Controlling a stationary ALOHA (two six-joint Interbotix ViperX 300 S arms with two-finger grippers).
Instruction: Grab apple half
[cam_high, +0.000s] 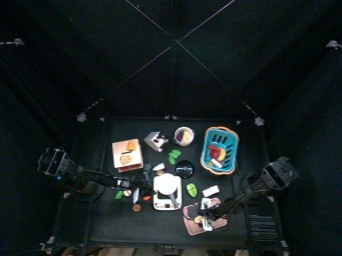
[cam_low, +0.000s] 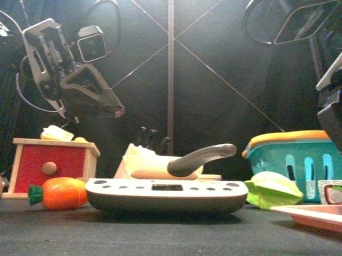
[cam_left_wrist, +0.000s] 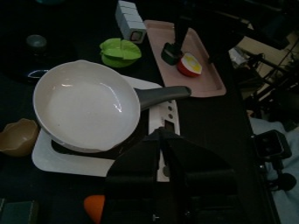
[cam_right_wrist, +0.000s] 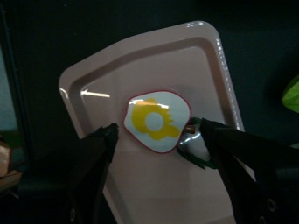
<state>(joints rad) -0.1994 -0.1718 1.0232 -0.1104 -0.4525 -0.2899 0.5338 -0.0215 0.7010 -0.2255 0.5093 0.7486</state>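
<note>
Top view: the left arm (cam_high: 83, 178) enters low at the left. The right arm (cam_high: 247, 193) reaches in toward the pink tray (cam_high: 203, 222).

Front view: the left arm hangs raised above the surface (cam_low: 160, 232), behind the scale (cam_low: 166, 194).

Left wrist view: left jaws (cam_left_wrist: 160, 157) partly open, empty, over the white pan (cam_left_wrist: 82, 105).

Right wrist view: right jaws (cam_right_wrist: 158, 147) open, bracketing the apple half (cam_right_wrist: 156, 122), which lies cut face up on the tray. Contact cannot be determined.
</note>
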